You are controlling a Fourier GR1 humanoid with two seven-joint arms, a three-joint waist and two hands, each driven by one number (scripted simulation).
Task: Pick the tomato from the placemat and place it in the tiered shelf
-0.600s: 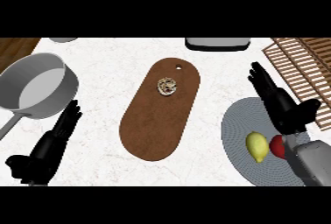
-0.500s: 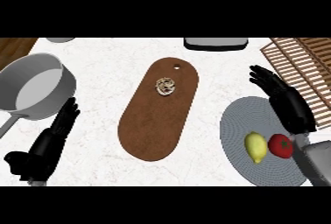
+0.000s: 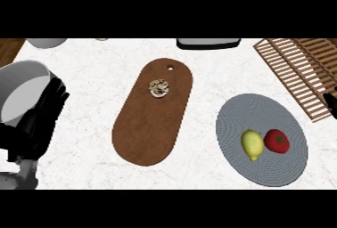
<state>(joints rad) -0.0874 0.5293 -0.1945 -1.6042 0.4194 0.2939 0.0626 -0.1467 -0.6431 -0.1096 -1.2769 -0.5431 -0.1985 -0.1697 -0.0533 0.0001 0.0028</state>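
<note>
Since before, the right robot hand (image 3: 331,100) slid to the edge, baring the tomato (image 3: 277,140); its fingers can't be read. Left robot hand (image 3: 41,120) rests open. Approach from above, clear of the lemon (image 3: 251,144) touching it.

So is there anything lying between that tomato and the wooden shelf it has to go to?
Nothing visible. The tomato sits on the grey placemat beside a lemon, which lies on the side away from the tiered shelf. Only bare mat and counter lie between.
</note>
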